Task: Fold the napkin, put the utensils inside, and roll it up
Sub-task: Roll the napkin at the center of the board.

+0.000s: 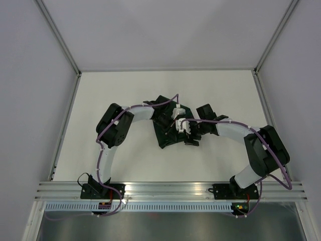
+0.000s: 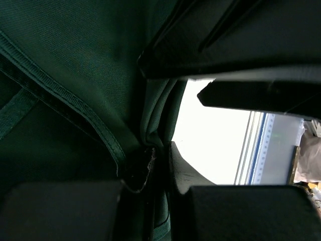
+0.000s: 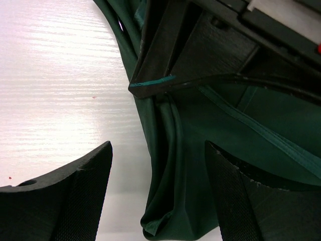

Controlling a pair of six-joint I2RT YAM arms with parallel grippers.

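The dark green napkin (image 1: 164, 137) lies bunched at the table's middle, mostly hidden under both grippers. My left gripper (image 1: 171, 126) is down on it. In the left wrist view the left gripper (image 2: 159, 151) is shut on a gathered fold of the napkin (image 2: 75, 50). My right gripper (image 1: 190, 135) is beside it on the right. In the right wrist view the right gripper (image 3: 158, 148) is open, its fingers (image 3: 85, 191) standing either side of the napkin's (image 3: 210, 140) folded edge without touching it. The utensils are out of view.
The white table (image 1: 125, 90) has grey walls at the back and sides and an aluminium rail (image 1: 170, 190) along the near edge. The left gripper's black finger (image 3: 160, 50) crosses the top of the right wrist view.
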